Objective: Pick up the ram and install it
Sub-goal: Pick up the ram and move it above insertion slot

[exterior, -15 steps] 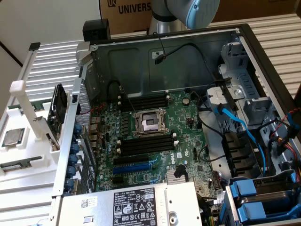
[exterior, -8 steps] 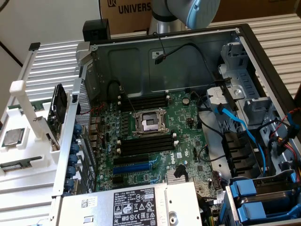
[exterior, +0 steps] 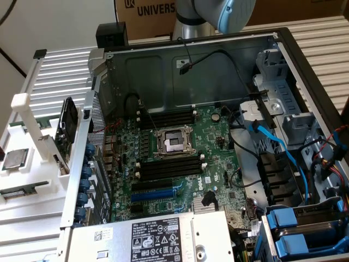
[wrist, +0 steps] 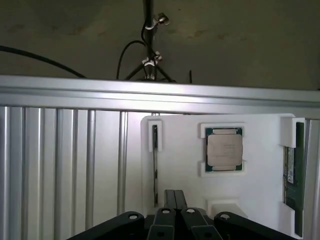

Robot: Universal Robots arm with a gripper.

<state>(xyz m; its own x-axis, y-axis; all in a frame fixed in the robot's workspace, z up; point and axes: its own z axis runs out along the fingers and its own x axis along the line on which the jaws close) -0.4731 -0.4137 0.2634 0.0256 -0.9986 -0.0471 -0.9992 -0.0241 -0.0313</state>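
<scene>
Nothing is done yet. The ram (wrist: 291, 170) lies in its pocket at the edge of the white tray (wrist: 182, 150), well apart from the pincer (wrist: 175, 194), which hangs above the tray, pressed together and empty. The processor (wrist: 224, 150) sits in a middle pocket, nearer the pincer. In the open computer case (exterior: 191, 71) the black memory slots (exterior: 169, 166) look unfilled, so both pickup and installing remain.

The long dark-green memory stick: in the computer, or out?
Out. The long dark-green ram stick lies in the white plastic tray, beside the square silver-topped processor chip.
</scene>
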